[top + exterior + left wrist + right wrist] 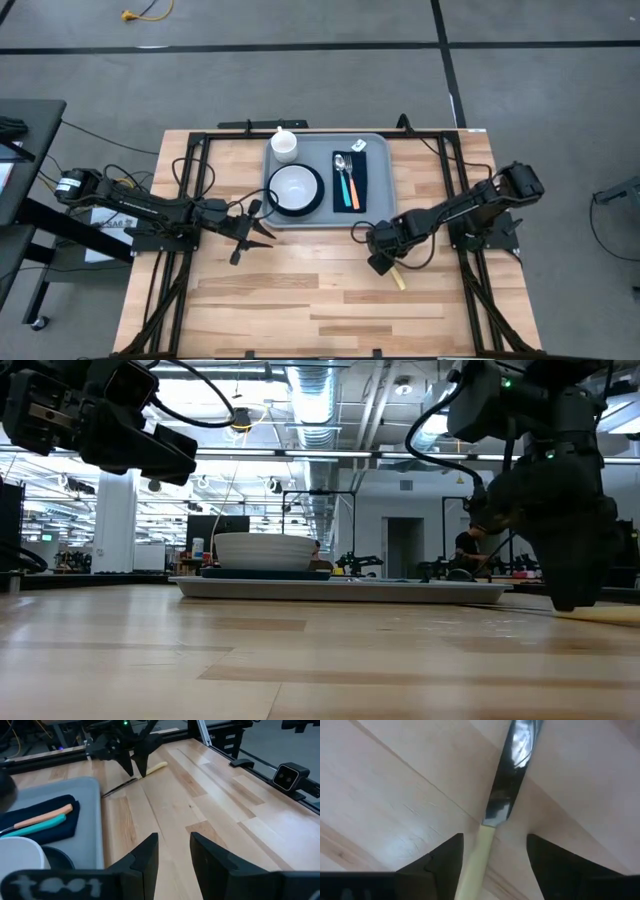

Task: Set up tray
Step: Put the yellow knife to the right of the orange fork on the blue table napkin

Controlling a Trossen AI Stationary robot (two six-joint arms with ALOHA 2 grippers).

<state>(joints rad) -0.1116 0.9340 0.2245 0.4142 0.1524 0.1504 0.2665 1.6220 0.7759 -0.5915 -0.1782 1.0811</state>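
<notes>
Right wrist view: right gripper [492, 852] jaws spread astride knife [495, 820], pale handle between them, blade beyond. Likely light, stiff, slick; best pinched at handle. Farther off, tray [375, 210]. Left gripper [250, 232] open, idle beside tray.

Blue-grey tray [375, 205] flat mid-table, loaded.

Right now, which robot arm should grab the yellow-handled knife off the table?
Probably the right. Its gripper hangs open over the yellow-handled metal knife, fingers either side. The left gripper waits away from it.
</notes>
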